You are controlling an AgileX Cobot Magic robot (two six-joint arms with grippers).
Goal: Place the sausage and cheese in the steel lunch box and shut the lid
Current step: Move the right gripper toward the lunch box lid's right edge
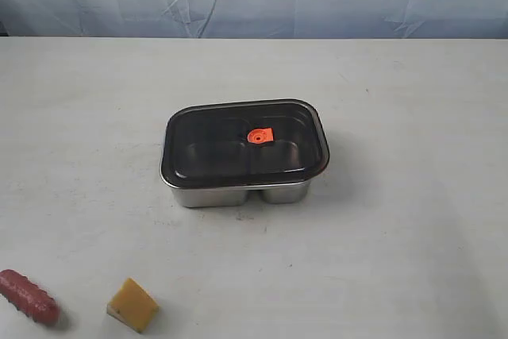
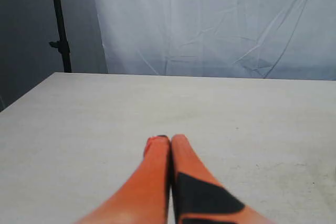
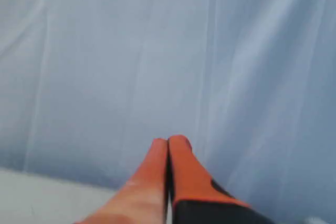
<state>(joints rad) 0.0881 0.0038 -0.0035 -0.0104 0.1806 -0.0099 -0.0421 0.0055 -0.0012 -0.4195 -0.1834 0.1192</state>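
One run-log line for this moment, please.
lid on steel lunch box | sausage, cheese on table | left end effector shut | right end effector shut

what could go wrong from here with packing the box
The lid covers the steel lunch box; food brought now would land on top, and lifting it could drag the box along. Both the left gripper and right gripper are shut; reaching the sausage or cheese that way would likely push them.

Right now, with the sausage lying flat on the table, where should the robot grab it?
Probably across its middle, coming straight down from above. The sausage lies flat on the table and is long and narrow, so jaws closing across its short width should span it easily. Gripping it end to end looks harder.
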